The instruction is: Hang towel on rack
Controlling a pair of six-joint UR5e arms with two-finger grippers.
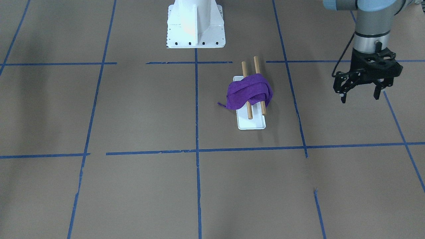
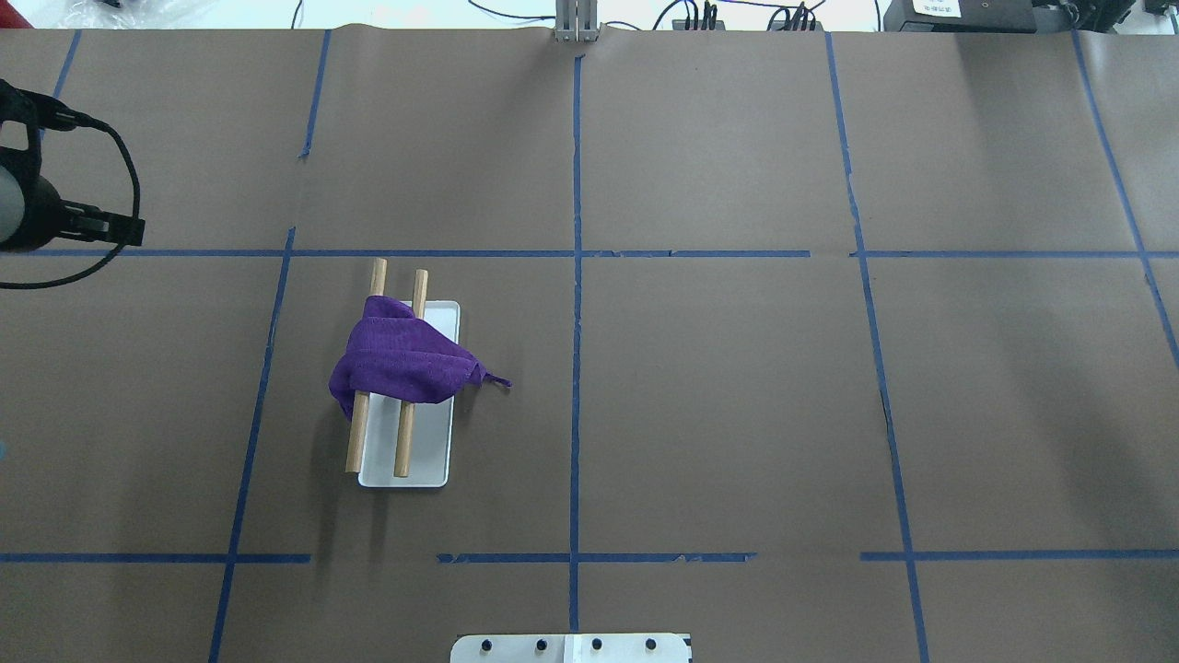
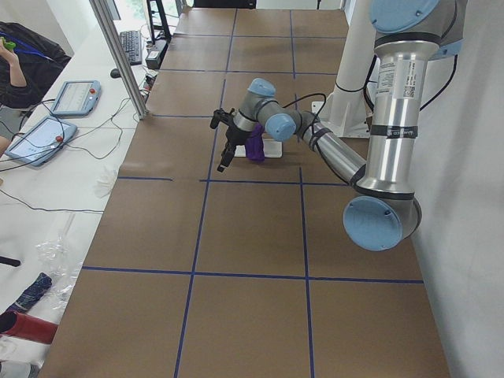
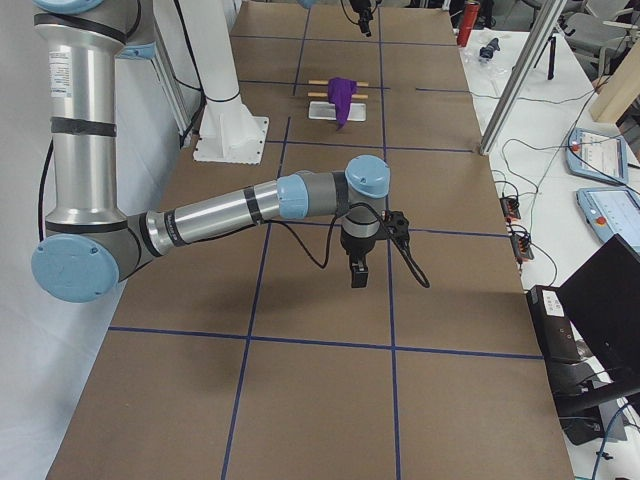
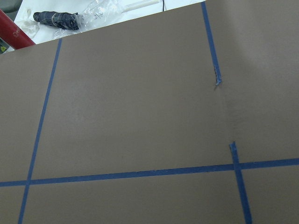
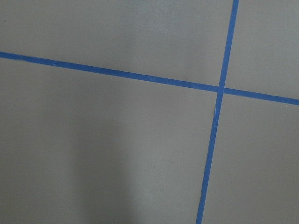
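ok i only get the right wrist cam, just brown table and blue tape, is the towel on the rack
observer: yes, the purple towel lies bunched across both dowels of the rack.
operator: is the left pincer holding it
observer: no, the left pincer is open and empty, off to the side of the rack and apart from the towel.
operator: any cloth hanging loose
observer: one thin corner sticks out on the side away from the left pincer; I cannot tell whether it touches the table.
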